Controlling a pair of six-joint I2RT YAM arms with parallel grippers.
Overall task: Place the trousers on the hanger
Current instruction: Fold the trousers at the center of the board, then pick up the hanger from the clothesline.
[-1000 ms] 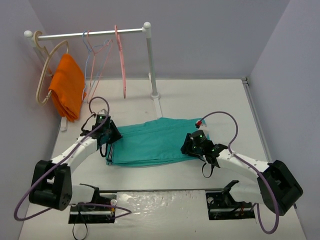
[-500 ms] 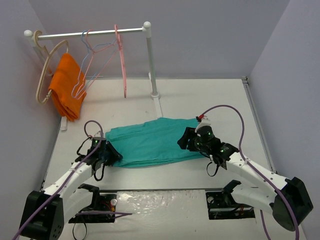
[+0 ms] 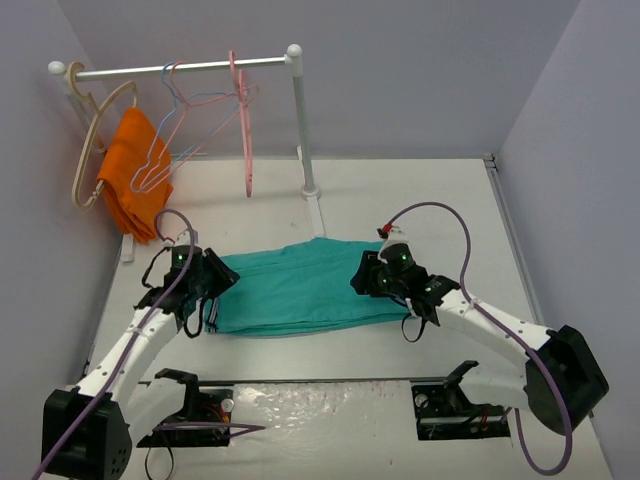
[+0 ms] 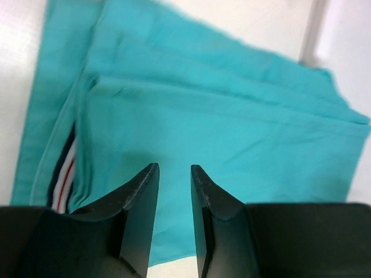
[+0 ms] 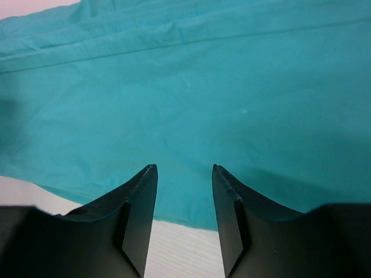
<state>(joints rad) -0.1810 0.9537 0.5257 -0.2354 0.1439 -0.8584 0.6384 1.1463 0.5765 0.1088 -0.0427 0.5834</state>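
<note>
Left wrist view shows the left hand (image 4: 174,169) narrowly parted and empty over the trousers (image 4: 220,133) on the desk (image 3: 420,190) beneath it, the right hand (image 5: 184,168) wider and also empty, so a shallow pinch may catch one layer and unfold them short of the hanger (image 3: 243,120).

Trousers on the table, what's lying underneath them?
Only the white table shows around the trousers. Their folded layers cover whatever lies beneath, so that cannot be seen.

White arms (image 3: 135,335), black joints and black jaws — looping purple cables (image 3: 432,205).
</note>
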